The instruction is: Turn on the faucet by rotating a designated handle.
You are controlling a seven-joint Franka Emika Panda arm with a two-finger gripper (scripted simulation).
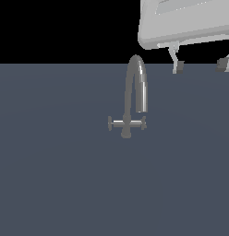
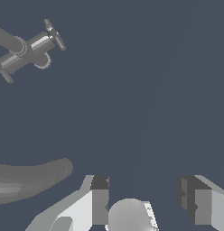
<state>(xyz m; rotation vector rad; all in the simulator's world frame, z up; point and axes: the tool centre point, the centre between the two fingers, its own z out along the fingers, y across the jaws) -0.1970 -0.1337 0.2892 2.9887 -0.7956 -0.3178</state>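
Observation:
The faucet [image 1: 135, 92] is a small grey metal tap with a tall arched spout, standing on the dark grey floor. Its thin horizontal crossbar [image 1: 127, 123] ends in two knobs, one at the exterior view's left [image 1: 110, 123] and one at the exterior view's right [image 1: 144, 123]. My gripper [image 1: 199, 66] is open and empty, high up and off to the exterior view's right of the spout, apart from it. In the wrist view the crossbar [image 2: 29, 50] and the spout's end [image 2: 37, 176] show beyond my open fingers [image 2: 99, 200].
A flat dark grey surface [image 1: 51, 184] spreads all around the faucet. Black background lies behind it. The white arm body [image 1: 185, 23] fills the upper corner at the exterior view's right.

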